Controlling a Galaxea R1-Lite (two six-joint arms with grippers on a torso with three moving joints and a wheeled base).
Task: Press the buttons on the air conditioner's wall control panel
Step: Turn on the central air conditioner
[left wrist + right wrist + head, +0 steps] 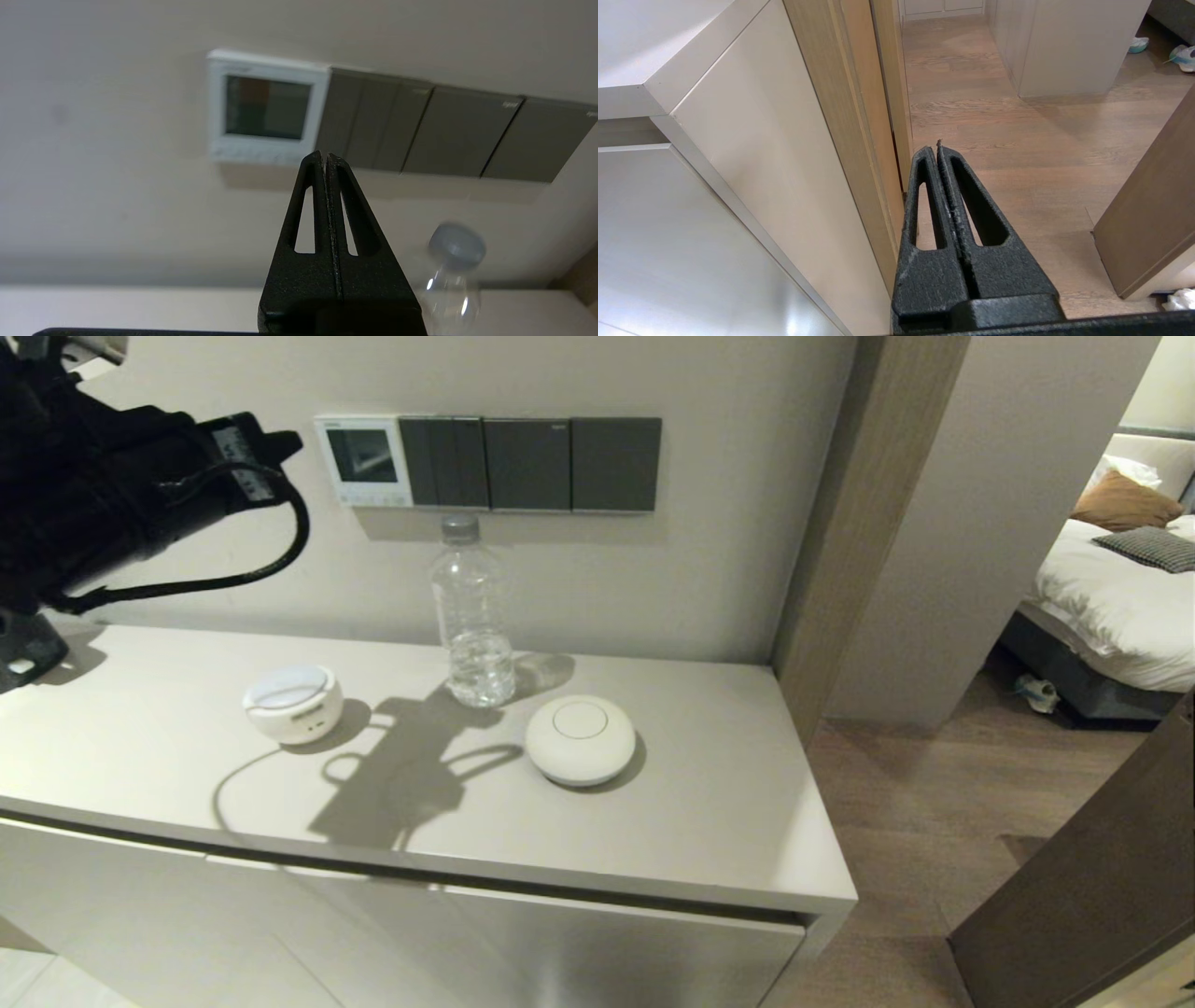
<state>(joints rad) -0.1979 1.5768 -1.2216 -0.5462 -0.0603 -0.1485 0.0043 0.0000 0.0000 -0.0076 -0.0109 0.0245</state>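
The air conditioner's wall control panel [364, 461] is a small white square unit with a dark screen, on the wall left of the dark switch plates. Its buttons [366, 498] are a row of tiny pale keys along its bottom edge. My left arm [140, 476] is raised at the far left, away from the wall. In the left wrist view the left gripper [325, 156] is shut and empty, its tips pointing at the panel's lower right corner, just right of the buttons [257, 153], still apart from them. My right gripper [937, 147] is shut and empty, low beside the cabinet's side.
Three dark grey switch plates [532, 464] sit right of the panel. A clear water bottle [472, 616] stands on the cabinet top [747, 803] below them, with two round white devices [292, 702] [580, 739]. A wooden door frame [840, 523] stands at the right.
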